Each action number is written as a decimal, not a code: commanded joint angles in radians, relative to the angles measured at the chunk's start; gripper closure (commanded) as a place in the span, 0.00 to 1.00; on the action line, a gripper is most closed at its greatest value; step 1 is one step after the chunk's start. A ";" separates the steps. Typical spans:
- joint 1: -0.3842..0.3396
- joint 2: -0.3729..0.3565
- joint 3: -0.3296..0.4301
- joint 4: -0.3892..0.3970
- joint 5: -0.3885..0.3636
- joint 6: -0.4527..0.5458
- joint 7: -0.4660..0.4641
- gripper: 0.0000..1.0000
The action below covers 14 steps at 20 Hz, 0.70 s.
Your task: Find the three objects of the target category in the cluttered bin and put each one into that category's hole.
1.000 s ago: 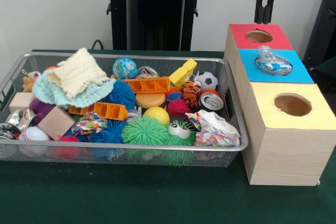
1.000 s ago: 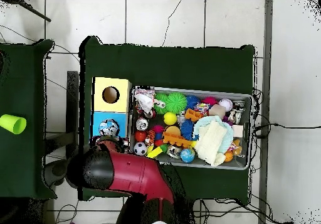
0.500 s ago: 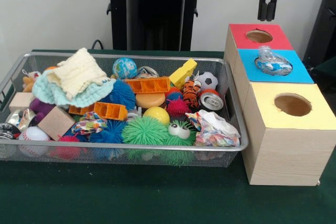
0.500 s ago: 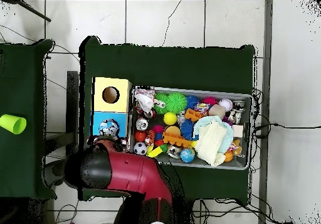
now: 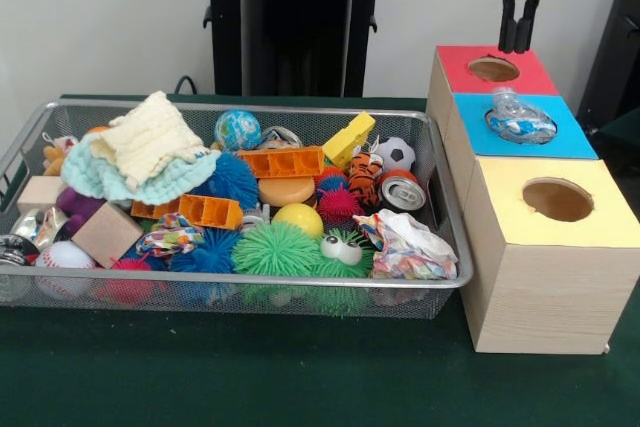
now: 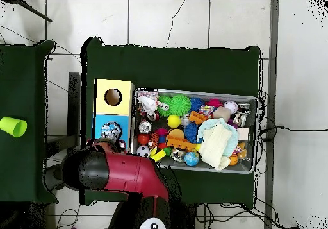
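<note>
The hand [image 5: 519, 35] hangs raised, fingers close together, empty

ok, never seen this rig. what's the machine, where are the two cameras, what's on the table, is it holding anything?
A red and black Sawyer arm with a gripper. One camera faces it across the table; the other looks straight down. On the green table a wire mesh bin holds toys, spiky balls, a crushed can and cloths. Beside it stands a wooden box with red, blue and yellow tops, each with a hole. A crumpled plastic bottle sits on the blue hole. The gripper hangs above the red hole, apparently empty.
</note>
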 commanded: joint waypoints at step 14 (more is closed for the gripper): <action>-0.004 0.080 0.022 -0.026 -0.003 -0.085 0.204 1.00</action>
